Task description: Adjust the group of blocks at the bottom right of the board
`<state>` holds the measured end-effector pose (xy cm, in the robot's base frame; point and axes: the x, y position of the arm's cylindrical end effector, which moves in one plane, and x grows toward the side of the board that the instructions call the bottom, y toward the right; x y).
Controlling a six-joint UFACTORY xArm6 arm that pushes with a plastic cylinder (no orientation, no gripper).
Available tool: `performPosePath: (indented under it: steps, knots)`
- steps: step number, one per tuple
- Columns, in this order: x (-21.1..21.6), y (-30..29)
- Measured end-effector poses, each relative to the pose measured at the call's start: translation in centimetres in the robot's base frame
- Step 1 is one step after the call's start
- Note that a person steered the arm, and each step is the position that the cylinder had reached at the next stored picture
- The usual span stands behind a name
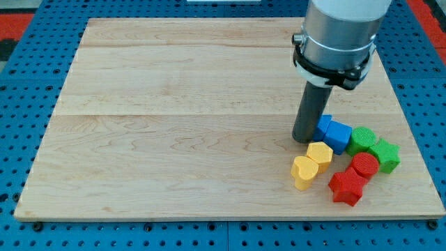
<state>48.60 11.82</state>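
Observation:
Several blocks sit grouped at the bottom right of the wooden board (174,125). A blue cube (339,135) and a second blue block (323,125) lie at the group's top left. A green cylinder (362,139) and a green star (385,155) lie to the right. A red cylinder (364,166) and a red star (347,187) lie below. A yellow hexagon (320,153) and a yellow heart (304,172) lie at the left. My tip (304,139) rests on the board, touching the left side of the blue blocks, just above the yellow hexagon.
The arm's grey body (339,31) hangs over the board's top right. Blue pegboard (21,125) surrounds the board. The board's right edge (418,160) runs close to the green star.

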Motion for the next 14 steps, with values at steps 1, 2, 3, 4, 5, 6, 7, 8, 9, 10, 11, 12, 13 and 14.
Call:
performPosePath:
  steps: [1, 2, 3, 4, 5, 6, 7, 8, 9, 10, 11, 12, 13, 14]
  knots:
    - [-2.3, 0.0]
    - [-6.2, -3.4]
    - [-6.7, -4.3]
    - [-11.5, -3.6]
    - [-14.9, 6.4]
    - [-6.1, 17.4]
    - [4.1, 22.3]
    - [7.8, 19.4]
    - [5.5, 14.1]
    - [1.3, 9.8]
    - [-0.1, 6.7]
    - [-1.9, 16.2]
    - [5.0, 19.8]
    - [12.9, 18.0]
